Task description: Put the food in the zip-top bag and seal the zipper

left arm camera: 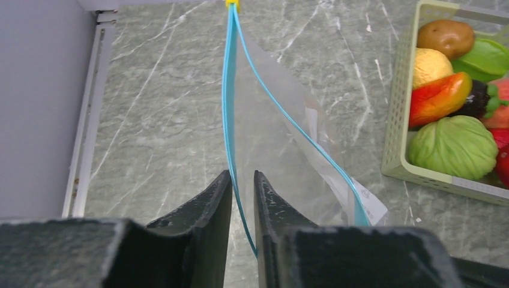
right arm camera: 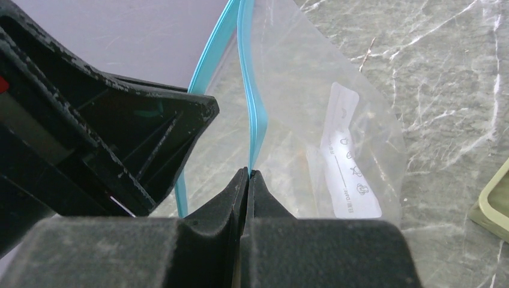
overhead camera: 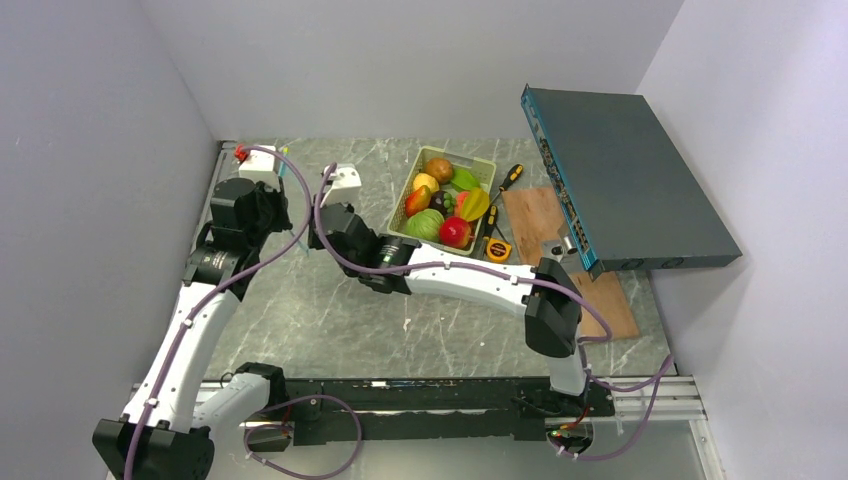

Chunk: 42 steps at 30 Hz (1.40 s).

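1. Bag (left arm camera: 282,138), clear and crinkly, is held upright over the bench (left arm camera: 162,120), left of the basket (left arm camera: 396,120). Its blue zipper (left arm camera: 227,108) gapes, and the food (left arm camera: 453,144) lies in the basket.
2. Your right fingers (right arm camera: 267,201) are pinched tight on one zipper strip, with that arm reaching across leftward.
3. Your left fingers (left arm camera: 210,210) straddle the other strip, narrowly apart; you cannot tell whether they grip it.

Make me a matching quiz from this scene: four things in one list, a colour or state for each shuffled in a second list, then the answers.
Column one
1. zipper
2. basket
3. tape measure
4. right gripper

Column two
A. yellow
B. pinched shut on the zipper
C. light blue
D. pale green

Pairs: 1-C, 2-D, 3-A, 4-B
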### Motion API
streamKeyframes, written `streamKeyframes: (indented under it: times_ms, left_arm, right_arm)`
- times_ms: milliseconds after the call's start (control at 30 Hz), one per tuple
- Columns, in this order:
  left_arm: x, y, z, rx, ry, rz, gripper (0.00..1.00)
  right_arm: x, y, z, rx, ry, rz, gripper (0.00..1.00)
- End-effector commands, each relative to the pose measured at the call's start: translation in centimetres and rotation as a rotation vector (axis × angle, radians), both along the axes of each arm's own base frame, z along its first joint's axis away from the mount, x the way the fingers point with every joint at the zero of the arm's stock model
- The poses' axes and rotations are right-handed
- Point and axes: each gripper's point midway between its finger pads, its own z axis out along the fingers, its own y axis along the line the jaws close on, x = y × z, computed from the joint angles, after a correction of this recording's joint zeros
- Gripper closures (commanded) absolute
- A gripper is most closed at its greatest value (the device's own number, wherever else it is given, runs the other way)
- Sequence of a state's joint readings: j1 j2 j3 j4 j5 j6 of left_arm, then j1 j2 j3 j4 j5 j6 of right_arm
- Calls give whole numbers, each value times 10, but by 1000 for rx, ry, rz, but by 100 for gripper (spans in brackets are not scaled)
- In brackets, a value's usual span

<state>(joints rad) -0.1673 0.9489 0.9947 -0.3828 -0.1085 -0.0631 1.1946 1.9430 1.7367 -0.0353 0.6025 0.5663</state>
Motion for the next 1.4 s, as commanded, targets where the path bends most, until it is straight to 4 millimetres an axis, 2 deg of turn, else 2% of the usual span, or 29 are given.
streamKeyframes:
  times_ms: [0,200,233,267,300,333,433,500,600,700,800,867,1033,1100,1167,1233,1367]
  left_arm:
    - [-1,18,17,32,-44,98,79]
    - [-6,40,18,74,-35,214,100]
    - [-7,45,18,88,-34,239,100]
    - [-8,50,18,106,-34,261,100]
    - [-10,57,19,126,-35,291,100]
    - [-12,64,21,145,-38,325,100]
    - [-24,89,28,229,-54,450,100]
    - [-31,101,33,277,-72,503,100]
    - [-34,109,35,319,-82,534,100]
    - [-26,108,26,357,-39,518,100]
    - [-10,97,7,372,40,447,100]
    - [5,79,-11,343,95,344,100]
    - [30,-1,-57,134,191,-47,100]
    - [35,-22,-73,78,241,-137,100]
    - [37,-35,-85,42,293,-195,100]
    - [38,-38,-92,33,327,-210,100]
    - [37,-41,-91,25,317,-225,100]
  right_arm:
    - [-1,6,19,20,-38,-13,100]
    - [-5,21,18,7,-40,39,100]
    - [-8,23,19,6,-40,60,96]
    - [-10,24,19,3,-42,78,87]
    - [-13,25,21,5,-47,106,72]
    - [-16,25,22,1,-48,129,63]
    - [-23,17,27,-22,-49,180,49]
    - [-26,4,34,-25,-45,216,43]
    - [-27,-15,34,-4,-5,294,40]
    - [-22,-42,27,-7,47,340,39]
    - [-16,-73,16,-3,105,367,38]
    - [-16,-93,3,-7,141,392,37]
    - [-8,-138,-20,-110,151,352,37]
    - [-5,-152,-24,-151,137,332,35]
    - [-3,-163,-31,-191,131,304,34]
    - [1,-172,-38,-216,137,281,34]
    - [13,-190,-53,-263,171,195,35]
